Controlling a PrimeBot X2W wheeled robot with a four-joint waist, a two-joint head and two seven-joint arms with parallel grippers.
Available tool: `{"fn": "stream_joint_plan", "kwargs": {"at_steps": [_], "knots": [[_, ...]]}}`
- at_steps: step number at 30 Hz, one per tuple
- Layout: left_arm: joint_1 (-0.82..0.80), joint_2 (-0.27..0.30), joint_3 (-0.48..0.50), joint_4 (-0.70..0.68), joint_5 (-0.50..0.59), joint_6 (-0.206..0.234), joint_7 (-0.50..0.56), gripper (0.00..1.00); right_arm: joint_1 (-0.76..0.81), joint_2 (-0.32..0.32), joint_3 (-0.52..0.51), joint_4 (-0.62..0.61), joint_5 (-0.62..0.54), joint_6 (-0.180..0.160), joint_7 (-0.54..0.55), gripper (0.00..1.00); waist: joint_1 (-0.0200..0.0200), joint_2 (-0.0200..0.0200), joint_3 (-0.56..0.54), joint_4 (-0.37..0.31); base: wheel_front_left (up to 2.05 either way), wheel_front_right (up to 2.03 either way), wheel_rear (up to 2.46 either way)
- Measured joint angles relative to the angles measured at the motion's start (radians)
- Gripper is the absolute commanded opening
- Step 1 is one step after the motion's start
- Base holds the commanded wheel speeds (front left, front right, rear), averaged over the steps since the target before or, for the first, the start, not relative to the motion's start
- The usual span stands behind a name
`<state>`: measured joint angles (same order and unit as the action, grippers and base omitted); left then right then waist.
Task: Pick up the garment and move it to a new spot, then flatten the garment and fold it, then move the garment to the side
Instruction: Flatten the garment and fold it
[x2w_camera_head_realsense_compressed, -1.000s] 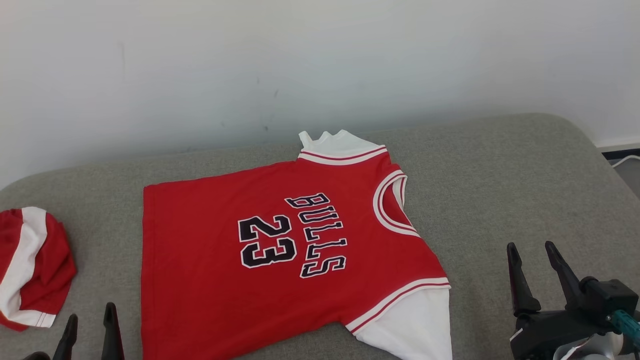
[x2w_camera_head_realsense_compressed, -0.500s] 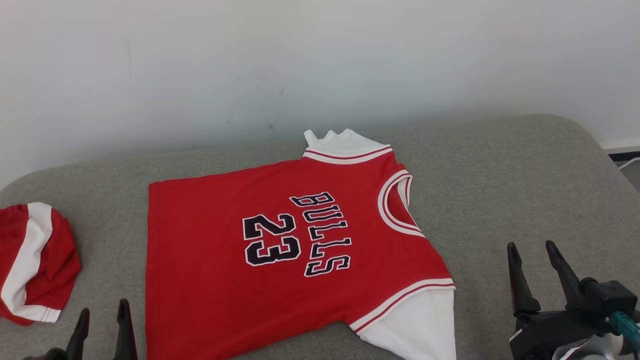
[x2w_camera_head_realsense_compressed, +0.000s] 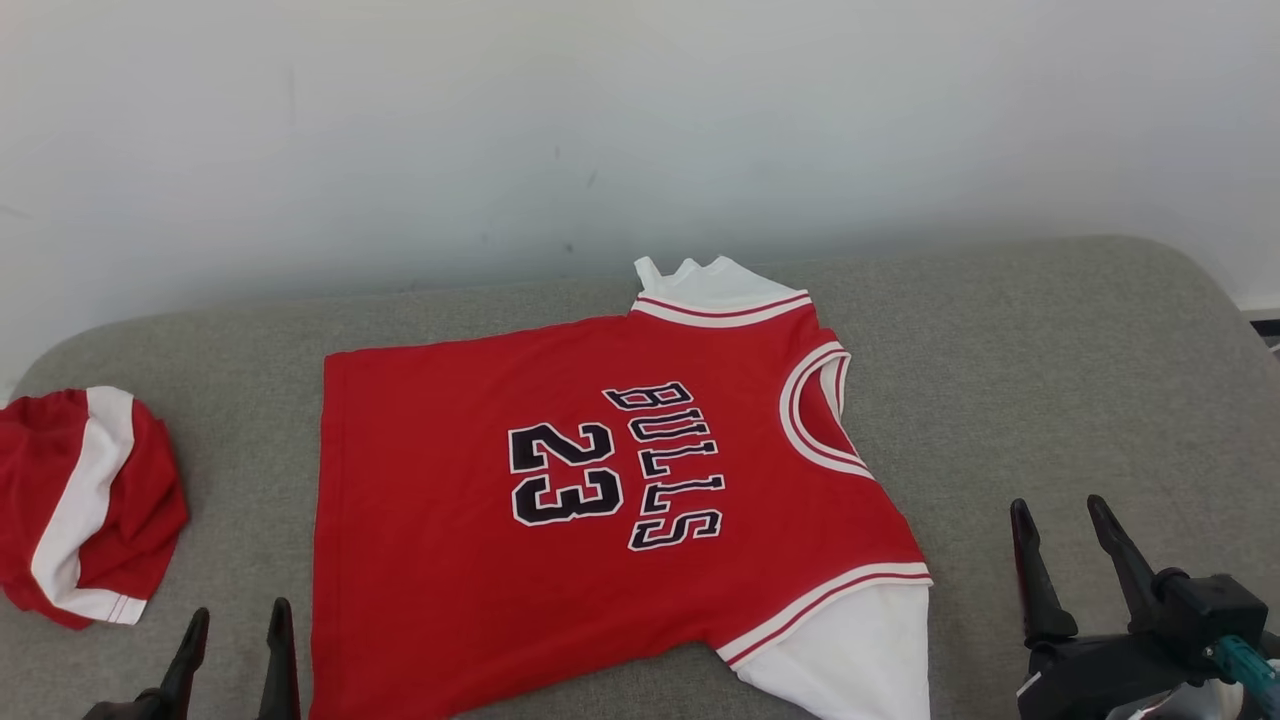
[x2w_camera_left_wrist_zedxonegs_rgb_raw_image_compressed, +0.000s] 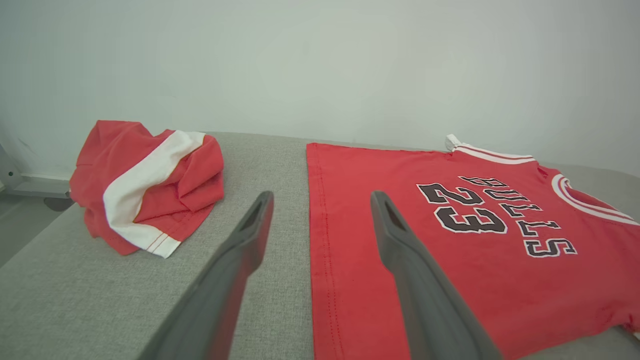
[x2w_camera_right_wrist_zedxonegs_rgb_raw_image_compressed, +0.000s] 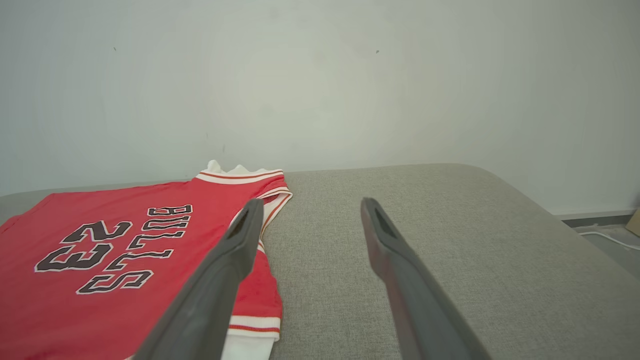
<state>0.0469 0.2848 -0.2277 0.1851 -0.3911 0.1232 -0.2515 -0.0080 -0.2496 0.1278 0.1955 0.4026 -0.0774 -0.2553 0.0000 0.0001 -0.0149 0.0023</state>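
- The red jersey (x2w_camera_head_realsense_compressed: 600, 500) lies spread face-up across the middle of the grey cushioned surface (x2w_camera_head_realsense_compressed: 1050, 380), print showing, hem toward the robot's left and neckline toward its right. That looks like flattening largely done, folding not yet begun.
- Left tool (x2w_camera_head_realsense_compressed: 240, 607): jaws wide apart, holding nothing, poised at the near edge just beside the hem. A sensible post for taking that side of the cloth.
- Right tool (x2w_camera_head_realsense_compressed: 1057, 503): also spread open and empty, hovering over bare cushion, apart from the neckline end. The right wrist view shows its fingers aimed past the white near sleeve (x2w_camera_head_realsense_compressed: 860, 650).
- One tool at each end of the garment, which reads as a two-handed setup for a fold.
- The far sleeve is bunched up against the wall (x2w_camera_head_realsense_compressed: 600, 120), so that corner may need smoothing first.
- A second red-and-white bundle (x2w_camera_head_realsense_compressed: 80, 510) sits crumpled off to the left, well clear of the jersey and out of the fold's way.
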Motion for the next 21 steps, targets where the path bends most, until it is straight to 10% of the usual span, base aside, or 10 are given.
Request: {"fn": "stream_joint_plan", "kwargs": {"at_steps": [21], "knots": [[-0.035,0.081,-0.103,0.021,0.136,-0.027,0.034,1.0,0.0,0.015,-0.008,0.012,-0.019,0.025,0.0,1.0,0.0,0.0,-0.008,0.03,0.0,0.0,0.0]]}}
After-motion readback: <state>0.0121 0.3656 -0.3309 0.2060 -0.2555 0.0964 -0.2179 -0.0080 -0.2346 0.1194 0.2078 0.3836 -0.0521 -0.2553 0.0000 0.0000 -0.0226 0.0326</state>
